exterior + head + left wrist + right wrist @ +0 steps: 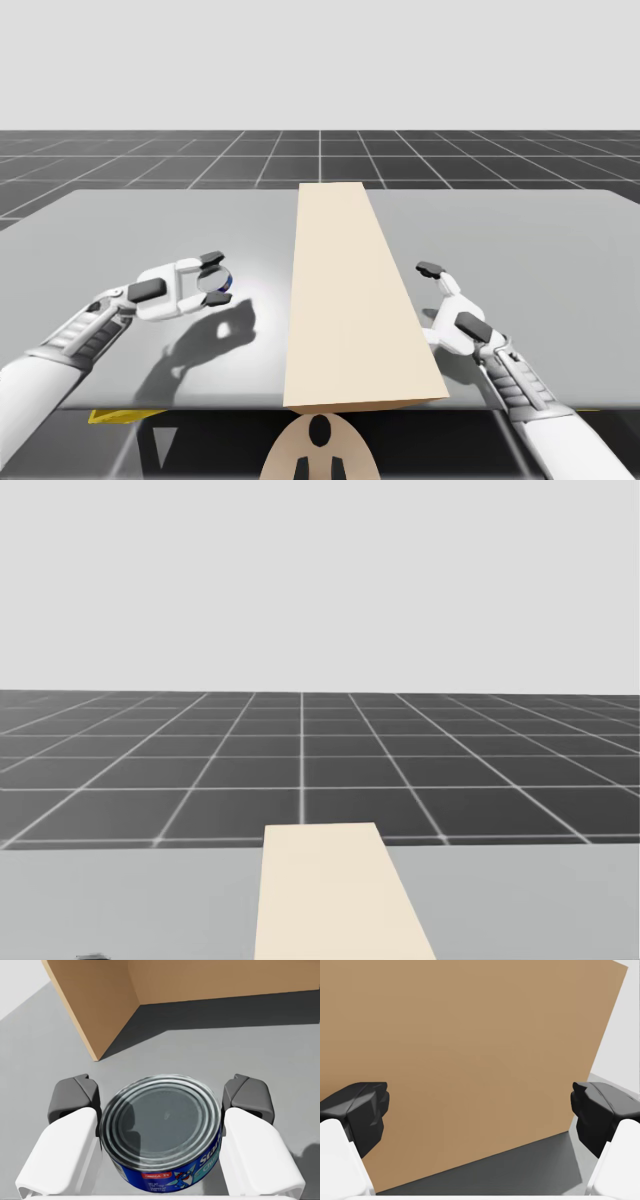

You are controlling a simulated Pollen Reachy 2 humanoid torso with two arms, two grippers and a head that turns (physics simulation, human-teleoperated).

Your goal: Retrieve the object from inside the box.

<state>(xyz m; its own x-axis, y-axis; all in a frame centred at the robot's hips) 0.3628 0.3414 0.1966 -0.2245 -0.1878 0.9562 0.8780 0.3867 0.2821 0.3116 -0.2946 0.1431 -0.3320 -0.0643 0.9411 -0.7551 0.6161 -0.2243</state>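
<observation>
Left hand (161,1097) pinches blue can (162,1130) sidewise — lid faces back toward its palm.

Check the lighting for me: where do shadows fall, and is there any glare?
High view: my left gripper and arm throw a clear dark shadow on the table. Left wrist view: the flat blue can shows a dull lid sheen, no harsh glare; the box shades the table beside it. Right wrist view: evenly lit box wall, dark band beneath. Head view: flat, shadowless.
</observation>
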